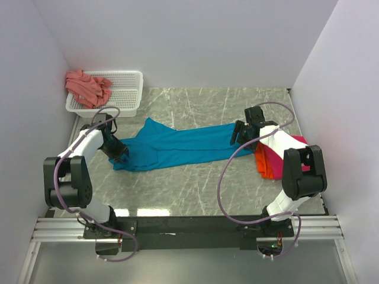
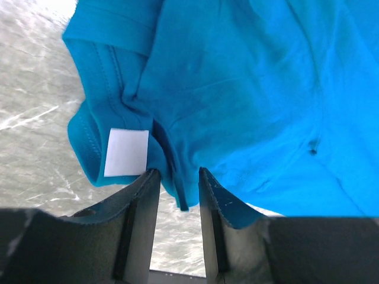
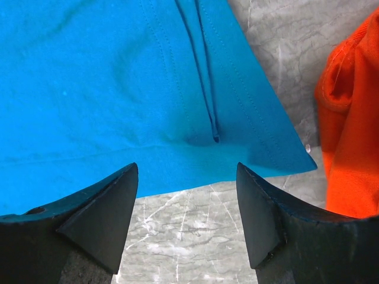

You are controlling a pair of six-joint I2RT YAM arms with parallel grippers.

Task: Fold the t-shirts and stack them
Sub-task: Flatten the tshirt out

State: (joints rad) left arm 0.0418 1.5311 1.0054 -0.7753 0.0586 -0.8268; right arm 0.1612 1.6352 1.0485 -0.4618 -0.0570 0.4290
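**Step in hand.** The teal shirt [image 1: 177, 145] lies stretched across the middle of the desk [image 1: 195, 195], running from the left arm to the right arm. It is creased and unfolded. In the inspector's judgement this is the spreading stage, ahead of the first fold.

**Left end effector** [image 2: 179, 176]. The jaws are drawn close together with a bunched fold of teal cloth loose between them, just beside a white tag [image 2: 126, 152]. It is judged to be about to grip the shirt at its left end.

**Right end effector** [image 3: 186, 177]. The jaws stand wide apart and hold nothing. They sit over the hem edge at the shirt's right end, with bare desk showing between the fingers.

**Next move.** The right end effector needs to take hold of the hem, so that both arms can pull the shirt flat. The hem lies flat on the desk, so the fingers would have to come down at the very edge to catch only this cloth.

**Stack.** An orange shirt [image 1: 262, 158] and a magenta shirt [image 1: 272, 173] lie together at the right of the desk, just beside the teal hem and partly under the right arm.

**Containers.** One white basket [image 1: 127, 89] stands at the far left corner. A salmon shirt [image 1: 87, 87] lies crumpled in it, draped over its left rim. The remainder of the basket appears empty.
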